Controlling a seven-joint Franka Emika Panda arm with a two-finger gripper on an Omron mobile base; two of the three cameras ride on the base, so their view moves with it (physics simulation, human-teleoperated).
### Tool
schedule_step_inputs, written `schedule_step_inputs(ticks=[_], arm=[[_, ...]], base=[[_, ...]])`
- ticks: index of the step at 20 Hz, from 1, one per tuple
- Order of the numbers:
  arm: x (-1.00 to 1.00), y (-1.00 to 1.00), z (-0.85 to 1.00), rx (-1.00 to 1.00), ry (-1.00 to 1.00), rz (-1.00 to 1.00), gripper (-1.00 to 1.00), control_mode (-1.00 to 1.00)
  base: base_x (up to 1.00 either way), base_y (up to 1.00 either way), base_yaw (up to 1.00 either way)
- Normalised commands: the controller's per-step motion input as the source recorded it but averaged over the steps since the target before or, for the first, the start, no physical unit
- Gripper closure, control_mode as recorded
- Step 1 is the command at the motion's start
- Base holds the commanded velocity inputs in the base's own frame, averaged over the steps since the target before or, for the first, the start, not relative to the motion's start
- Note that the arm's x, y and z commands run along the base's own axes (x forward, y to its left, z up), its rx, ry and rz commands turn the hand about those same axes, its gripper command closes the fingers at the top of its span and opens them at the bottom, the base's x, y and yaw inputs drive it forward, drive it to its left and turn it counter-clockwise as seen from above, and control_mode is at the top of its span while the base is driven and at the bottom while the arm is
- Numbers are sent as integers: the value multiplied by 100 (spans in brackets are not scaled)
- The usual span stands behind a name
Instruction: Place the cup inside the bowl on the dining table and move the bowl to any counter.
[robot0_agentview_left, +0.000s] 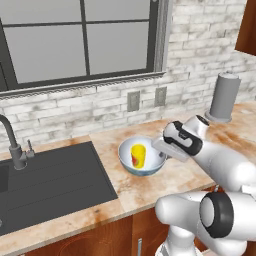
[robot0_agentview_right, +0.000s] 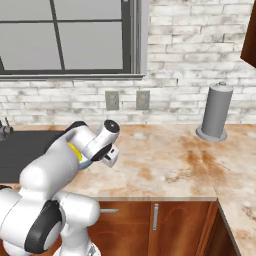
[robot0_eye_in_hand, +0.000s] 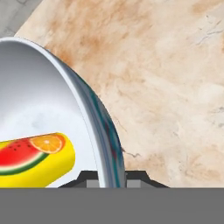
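Jaws clamp the bowl (robot0_agentview_left: 142, 156) rim, one each side – gripper (robot0_eye_in_hand: 107, 175) on its right edge. Cup (robot0_agentview_left: 138, 154) inside, bowl on counter (robot0_agentview_left: 150, 185) just right of sink (robot0_agentview_left: 50, 180).

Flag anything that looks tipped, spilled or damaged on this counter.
Nothing looks spilled or broken. The yellow cup sits inside the bowl, leaning rather than upright. The bowl rests on the counter beside the sink, with the gripper straddling its rim.

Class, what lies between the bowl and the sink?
Only bare counter: in the left base view a marble strip separates the bowl from the sink.
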Motion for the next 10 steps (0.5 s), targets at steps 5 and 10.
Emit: schedule_step_inputs(ticks=[5, 10], arm=[[13, 0, -23, 0, 6, 0, 100, -100], [11, 0, -17, 0, 4, 0, 100, -100]], base=[[0, 0, 0], [0, 0, 0]])
